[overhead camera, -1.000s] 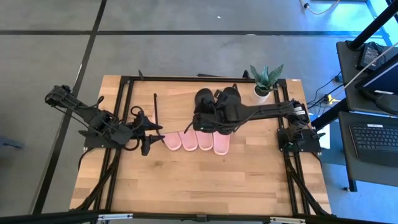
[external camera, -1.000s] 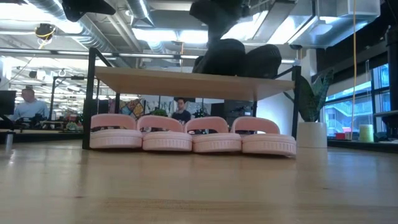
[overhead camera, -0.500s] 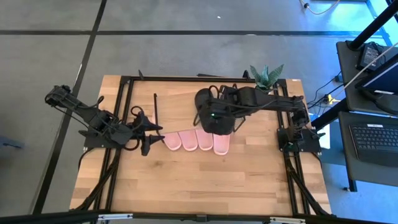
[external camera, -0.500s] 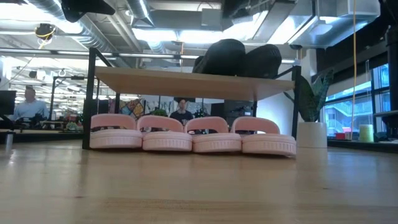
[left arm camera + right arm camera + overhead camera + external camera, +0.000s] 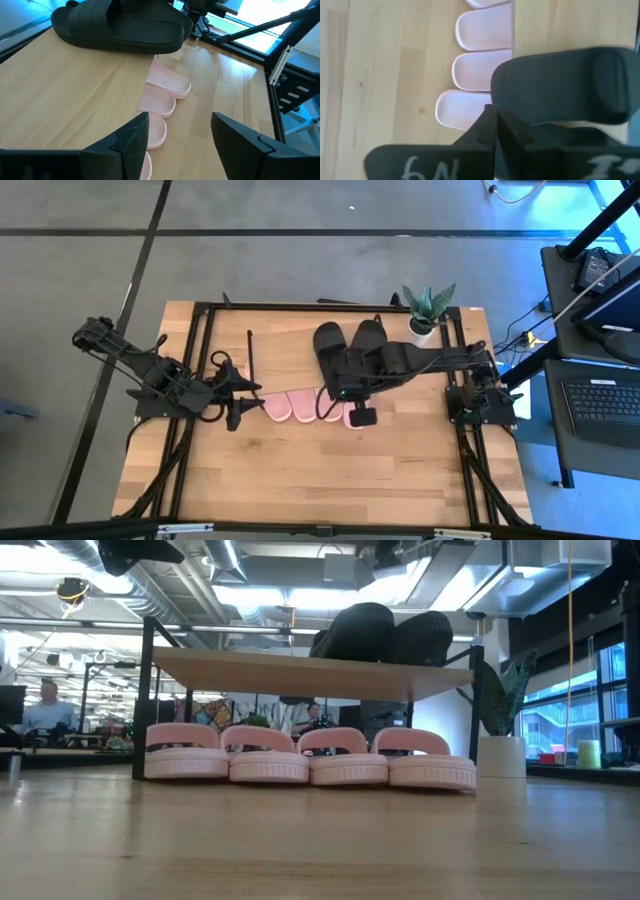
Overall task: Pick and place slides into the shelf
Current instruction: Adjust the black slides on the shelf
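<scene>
Both black slides [image 5: 345, 345] on the shelf [image 5: 300, 668] top, four pink slides [image 5: 300, 757] in a row beneath; right hand [image 5: 362, 417] clenched empty, left hand [image 5: 240, 402] released, idle; placing looks finished, next likely retract.

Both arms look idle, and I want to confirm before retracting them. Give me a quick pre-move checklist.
1. Black slides on the shelf top board: ok, both resting there.
2. Pink slides in a row under the shelf: ok, four side by side.
3. Right gripper empty: ok, shut on nothing, above the table in front of the shelf.
4. Left gripper empty: ok, open, beside the shelf's left end.
5. Black slides' overhang at the board's edge: cannot tell.
</scene>
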You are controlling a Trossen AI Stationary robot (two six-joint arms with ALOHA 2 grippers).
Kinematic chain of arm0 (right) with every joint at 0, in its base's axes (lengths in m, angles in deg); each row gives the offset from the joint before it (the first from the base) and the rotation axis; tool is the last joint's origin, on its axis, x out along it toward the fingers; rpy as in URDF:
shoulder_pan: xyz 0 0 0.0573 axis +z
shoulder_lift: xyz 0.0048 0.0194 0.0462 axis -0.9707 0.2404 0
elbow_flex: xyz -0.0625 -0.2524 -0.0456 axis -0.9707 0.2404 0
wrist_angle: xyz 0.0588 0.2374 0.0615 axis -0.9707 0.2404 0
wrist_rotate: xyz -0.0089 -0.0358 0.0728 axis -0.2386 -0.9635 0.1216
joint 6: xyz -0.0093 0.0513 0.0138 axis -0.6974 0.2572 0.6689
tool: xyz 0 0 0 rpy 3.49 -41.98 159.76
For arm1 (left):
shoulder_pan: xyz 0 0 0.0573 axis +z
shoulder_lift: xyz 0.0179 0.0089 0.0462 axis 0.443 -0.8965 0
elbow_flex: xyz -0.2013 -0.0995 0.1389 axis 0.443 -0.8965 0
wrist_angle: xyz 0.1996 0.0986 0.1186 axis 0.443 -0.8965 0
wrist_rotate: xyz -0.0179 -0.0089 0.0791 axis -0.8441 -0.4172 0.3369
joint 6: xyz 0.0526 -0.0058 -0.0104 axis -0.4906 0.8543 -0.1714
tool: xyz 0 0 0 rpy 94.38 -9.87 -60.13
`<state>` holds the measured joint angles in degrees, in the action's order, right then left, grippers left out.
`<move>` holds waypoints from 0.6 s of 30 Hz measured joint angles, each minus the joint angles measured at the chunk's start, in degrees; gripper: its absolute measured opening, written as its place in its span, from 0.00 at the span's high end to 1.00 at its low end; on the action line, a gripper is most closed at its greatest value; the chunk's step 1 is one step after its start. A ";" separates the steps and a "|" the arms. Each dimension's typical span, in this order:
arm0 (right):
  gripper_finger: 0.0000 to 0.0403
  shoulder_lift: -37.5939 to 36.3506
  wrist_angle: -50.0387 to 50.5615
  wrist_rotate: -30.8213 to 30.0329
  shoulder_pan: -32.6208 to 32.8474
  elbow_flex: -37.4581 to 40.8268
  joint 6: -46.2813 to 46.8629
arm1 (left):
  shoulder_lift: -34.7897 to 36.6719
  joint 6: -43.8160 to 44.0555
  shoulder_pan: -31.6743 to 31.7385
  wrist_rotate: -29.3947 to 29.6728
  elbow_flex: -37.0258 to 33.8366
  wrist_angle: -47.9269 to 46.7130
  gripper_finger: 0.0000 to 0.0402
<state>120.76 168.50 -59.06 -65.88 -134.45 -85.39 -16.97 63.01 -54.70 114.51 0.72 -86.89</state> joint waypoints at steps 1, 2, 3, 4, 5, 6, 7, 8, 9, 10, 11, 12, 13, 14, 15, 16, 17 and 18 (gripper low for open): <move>0.96 0.05 -0.44 -0.33 0.09 0.60 1.68 | 0.00 0.01 0.00 0.00 0.00 -0.02 0.49; 0.96 0.06 -0.99 -1.08 0.14 1.27 3.15 | 0.00 0.00 0.00 0.00 0.00 -0.01 0.49; 0.96 0.04 -1.24 -1.70 0.14 1.85 3.84 | 0.00 -0.01 0.00 0.00 0.00 0.00 0.49; 0.96 0.02 -1.22 -1.85 0.14 2.46 3.51 | 0.00 -0.01 0.00 0.00 0.00 -0.02 0.49; 0.96 0.02 -1.22 -2.00 0.27 3.14 2.53 | 0.00 -0.01 0.00 0.00 0.00 0.00 0.49; 0.96 0.04 -1.34 -2.15 0.42 3.73 2.34 | 0.00 -0.01 0.00 0.00 0.00 0.00 0.49; 0.95 0.04 -1.65 -2.05 0.53 4.28 2.20 | 0.00 -0.01 0.00 0.00 0.00 0.00 0.49; 0.94 0.02 -2.32 -2.03 0.58 4.97 2.14 | 0.00 -0.01 0.00 0.00 0.00 0.00 0.49; 0.93 0.02 -2.82 -2.00 0.62 5.69 2.20 | 0.00 -0.01 0.00 0.00 0.00 -0.02 0.49; 0.91 0.02 -2.93 -1.96 0.62 6.44 2.37 | 0.00 -0.01 0.00 0.00 0.00 0.00 0.49; 0.88 0.04 -2.80 -1.98 0.58 7.11 2.38 | 0.00 -0.01 0.00 0.00 0.00 -0.01 0.49; 0.85 0.04 -2.77 -2.04 0.55 7.66 2.36 | 0.00 -0.01 0.00 0.00 0.00 -0.02 0.49; 0.81 0.04 -2.71 -2.16 0.49 8.09 2.36 | 0.00 -0.01 0.00 0.00 0.00 -0.02 0.49; 0.77 0.04 -2.62 -2.46 0.49 8.34 2.46 | 0.00 -0.01 0.00 0.02 0.00 0.00 0.49; 0.73 0.04 -2.67 -2.48 0.49 8.58 2.59 | 0.00 -0.01 0.00 0.00 0.00 -0.02 0.49; 0.69 0.04 -2.75 -2.47 0.51 8.69 2.80 | 0.00 -0.01 0.00 0.01 0.00 -0.02 0.49; 0.65 0.04 -2.81 -2.46 0.51 8.73 3.09 | 0.00 -0.01 0.00 0.01 0.00 -0.01 0.49; 0.62 0.04 -2.81 -2.46 0.57 8.74 3.57 | 0.00 -0.01 0.00 0.00 -0.02 -0.02 0.49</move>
<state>120.80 165.69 -61.52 -65.31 -125.71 -81.82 -16.97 63.00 -54.70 114.51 0.71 -86.91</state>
